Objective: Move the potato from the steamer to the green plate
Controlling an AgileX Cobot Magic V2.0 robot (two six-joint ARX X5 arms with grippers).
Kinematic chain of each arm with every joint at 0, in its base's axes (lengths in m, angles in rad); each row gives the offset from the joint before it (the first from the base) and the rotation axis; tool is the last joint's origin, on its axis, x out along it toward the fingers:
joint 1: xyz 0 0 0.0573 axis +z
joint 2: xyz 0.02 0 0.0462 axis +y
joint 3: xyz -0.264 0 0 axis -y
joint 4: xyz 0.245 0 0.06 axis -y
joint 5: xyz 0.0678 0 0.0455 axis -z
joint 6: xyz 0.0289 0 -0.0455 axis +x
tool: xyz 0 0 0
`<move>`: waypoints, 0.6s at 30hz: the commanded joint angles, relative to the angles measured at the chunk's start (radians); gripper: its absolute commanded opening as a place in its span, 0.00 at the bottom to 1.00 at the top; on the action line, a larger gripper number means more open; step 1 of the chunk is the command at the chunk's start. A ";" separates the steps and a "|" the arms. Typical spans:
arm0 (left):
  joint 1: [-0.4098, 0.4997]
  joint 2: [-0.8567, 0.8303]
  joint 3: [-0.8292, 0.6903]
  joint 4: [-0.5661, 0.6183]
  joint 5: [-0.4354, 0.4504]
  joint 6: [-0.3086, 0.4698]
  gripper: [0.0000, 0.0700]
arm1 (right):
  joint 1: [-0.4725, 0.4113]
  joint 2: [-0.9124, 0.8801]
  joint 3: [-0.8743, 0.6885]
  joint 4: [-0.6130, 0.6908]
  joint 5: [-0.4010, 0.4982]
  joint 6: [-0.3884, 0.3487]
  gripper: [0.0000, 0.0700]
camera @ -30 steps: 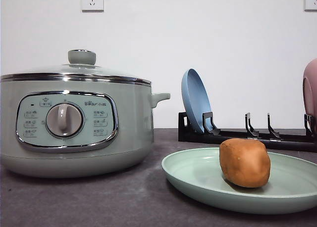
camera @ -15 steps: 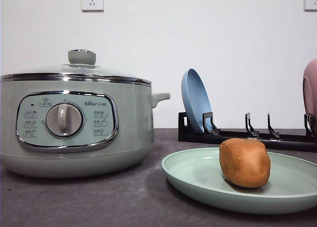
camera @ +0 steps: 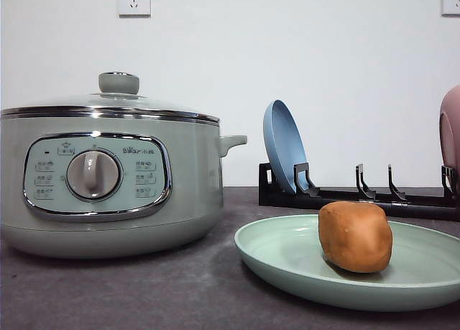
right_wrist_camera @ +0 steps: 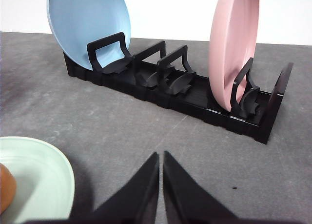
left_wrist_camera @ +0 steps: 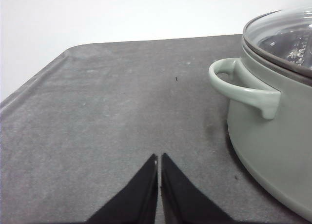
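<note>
The potato [camera: 356, 236] sits on the green plate [camera: 287, 254], toward the middle, upright on its broad side. The plate lies flat on the dark table [camera: 144, 287], just right of the steamer [camera: 108, 175], apart from it. The steamer's glass lid [camera: 115, 98] is on.

Behind the plate a black rack [right_wrist_camera: 195, 94] holds a blue plate [right_wrist_camera: 87, 24] on edge at one end and a pink plate [right_wrist_camera: 234, 43] on edge near the other.

The left gripper [left_wrist_camera: 159, 158] hangs low over bare table beside the steamer's handle [left_wrist_camera: 241, 90], fingers pressed together, holding nothing. The right gripper [right_wrist_camera: 161, 155] is likewise closed and empty, right of the plate and in front of the rack; whether either touches the table is hard to tell.
</note>
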 commanded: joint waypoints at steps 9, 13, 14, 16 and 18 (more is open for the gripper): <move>0.000 -0.002 -0.020 -0.005 -0.003 -0.002 0.00 | -0.001 -0.003 -0.004 0.005 0.000 0.014 0.00; 0.000 -0.002 -0.020 -0.005 -0.003 -0.002 0.00 | -0.001 -0.003 -0.004 0.005 0.000 0.014 0.00; 0.000 -0.002 -0.020 -0.005 -0.003 -0.002 0.00 | -0.001 -0.003 -0.004 0.005 0.000 0.014 0.00; 0.000 -0.002 -0.020 -0.005 -0.003 -0.002 0.00 | -0.001 -0.003 -0.004 0.005 0.000 0.014 0.00; 0.000 -0.002 -0.020 -0.005 -0.003 -0.002 0.00 | -0.001 -0.003 -0.004 0.005 0.000 0.014 0.00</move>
